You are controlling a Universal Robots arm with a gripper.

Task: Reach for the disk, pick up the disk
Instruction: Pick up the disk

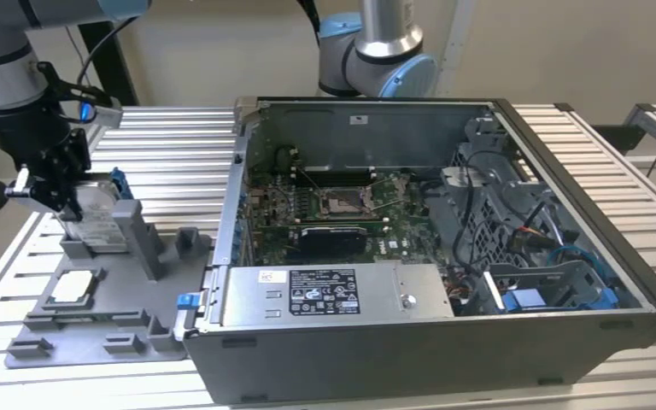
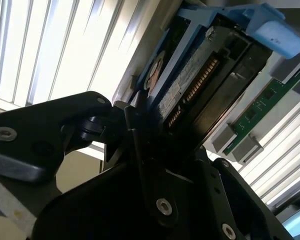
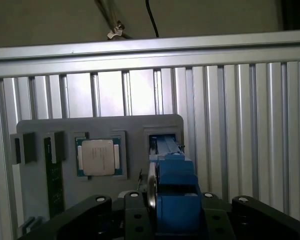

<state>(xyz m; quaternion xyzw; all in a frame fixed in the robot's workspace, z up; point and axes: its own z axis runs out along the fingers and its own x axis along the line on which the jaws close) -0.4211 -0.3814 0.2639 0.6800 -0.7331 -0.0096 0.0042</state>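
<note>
Slatted aluminium counter (image 1: 168, 137) carries one grey fixture tray (image 1: 83, 331) and one open computer case (image 1: 442, 239). At the exterior view's left, the single disk (image 1: 102, 207) stands on edge in a tray slot, long axis upright, with the end effector (image 1: 68, 198) pinching its two faces. Its lower end is hidden behind the tray's posts, and one square chip (image 3: 97, 157) lies nearby.

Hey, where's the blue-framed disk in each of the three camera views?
Exterior view: the disk stands upright in the grey holder, at the exterior view's left.
Second wrist view: the disk close up, blue frame along its edge.
First wrist view: the disk edge-on, blue frame nearest.
Shared landmark: the slatted table.
</note>
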